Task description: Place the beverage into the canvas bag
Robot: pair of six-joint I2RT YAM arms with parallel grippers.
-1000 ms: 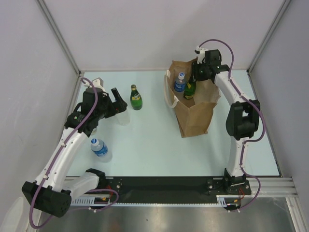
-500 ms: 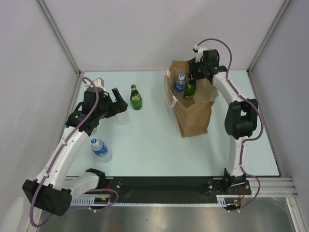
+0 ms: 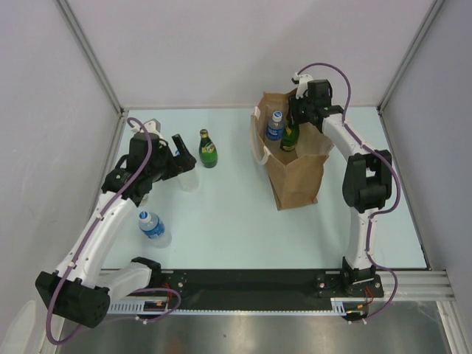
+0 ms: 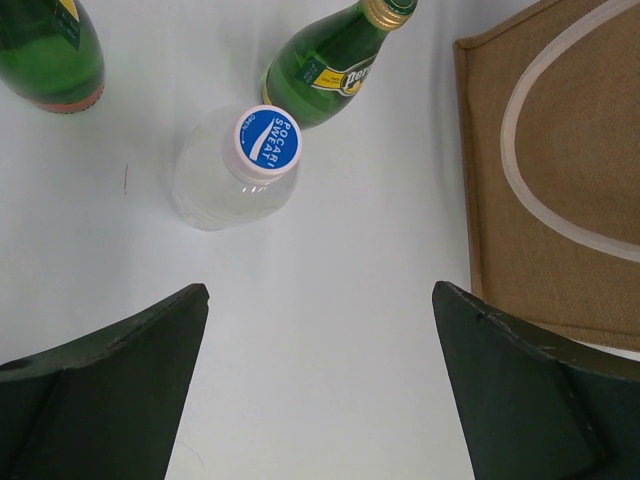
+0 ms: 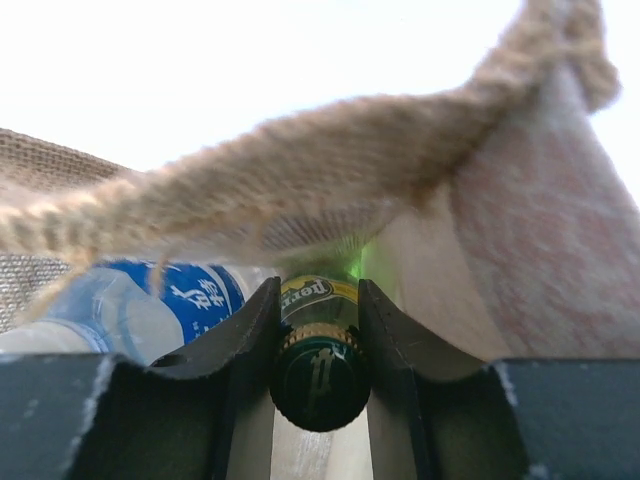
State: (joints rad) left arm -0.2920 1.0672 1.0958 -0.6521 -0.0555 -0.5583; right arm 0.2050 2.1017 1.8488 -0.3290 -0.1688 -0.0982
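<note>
The tan canvas bag [image 3: 299, 173] stands open at the back right, white handle on its left side. Inside it a green glass bottle [image 3: 289, 136] leans next to a blue-labelled water bottle [image 3: 274, 124]. My right gripper [image 3: 298, 112] reaches over the bag's rim and is shut on the green bottle's neck, just under its cap [image 5: 320, 385], with a finger [image 5: 250, 330] pressed on each side. The bag's frayed rim [image 5: 330, 180] hangs across the right wrist view. My left gripper [image 3: 182, 150] hovers open over the table, nothing between its fingers [image 4: 120, 360].
A green bottle [image 3: 208, 149] stands on the table left of the bag. A clear bottle with a blue cap [image 4: 250, 165] stands below my left gripper. Another water bottle [image 3: 153, 227] stands nearer the front left. Grey walls enclose the table.
My right gripper has shifted slightly left over the bag with the green bottle, and its fingers have narrowed on the neck. The left arm has barely moved.
</note>
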